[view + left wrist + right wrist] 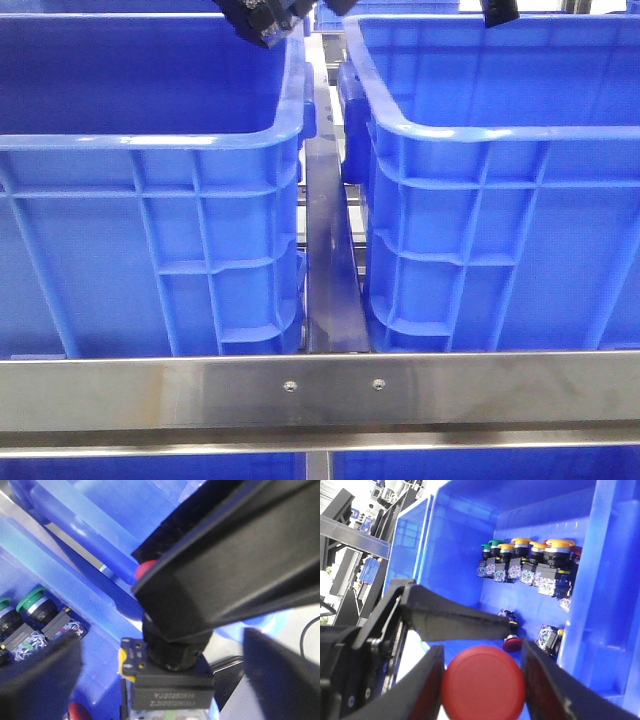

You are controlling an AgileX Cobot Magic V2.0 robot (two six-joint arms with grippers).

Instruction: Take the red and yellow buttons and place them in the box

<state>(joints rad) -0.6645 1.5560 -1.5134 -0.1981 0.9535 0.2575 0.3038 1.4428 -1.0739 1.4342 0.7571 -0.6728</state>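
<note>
Holding a red button (pixel 484 682) in my right end effector (pixel 482 685) above the box (pixel 600 580); left end effector (pixel 170 645) is open and empty; many buttons remain unsorted, I judge.

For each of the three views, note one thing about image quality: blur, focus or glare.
Front view: sharp, with soft glare along the steel rail and crate rim. Left wrist view: the gripper fills the frame as a dark, blurred mass; the held red button barely shows. Right wrist view: the near red button is out of focus, while the yellow buttons beyond are clearer.
</note>
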